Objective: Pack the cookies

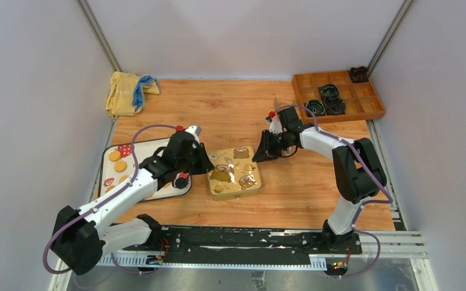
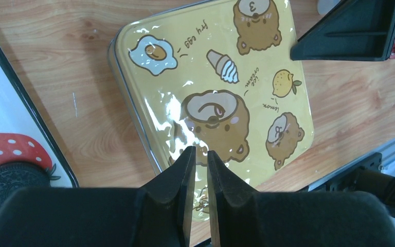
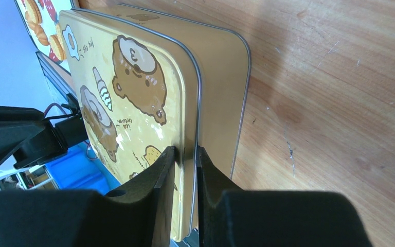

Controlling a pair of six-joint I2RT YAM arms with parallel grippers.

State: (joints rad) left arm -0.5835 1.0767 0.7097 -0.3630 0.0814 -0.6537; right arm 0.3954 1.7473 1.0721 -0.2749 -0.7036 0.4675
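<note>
tin lid (image 3: 133,77) pinched, cookies (image 1: 120,165) on the tray (image 1: 104,173) at the left edge
my right gripper (image 3: 184,152) looks clamped on the lid's rim mid-desk; my left gripper (image 2: 199,152) hovers above it, fingers nearly touching, empty.

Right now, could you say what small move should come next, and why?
Probably move the left gripper onto the lid while the right one stays put: its fingers pinch the lid's rim, the bear-print tin looks closed, and the cookies wait on the tray.

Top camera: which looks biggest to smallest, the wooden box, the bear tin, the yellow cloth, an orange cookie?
1. wooden box
2. bear tin and yellow cloth, too alike to rank
3. orange cookie
</note>
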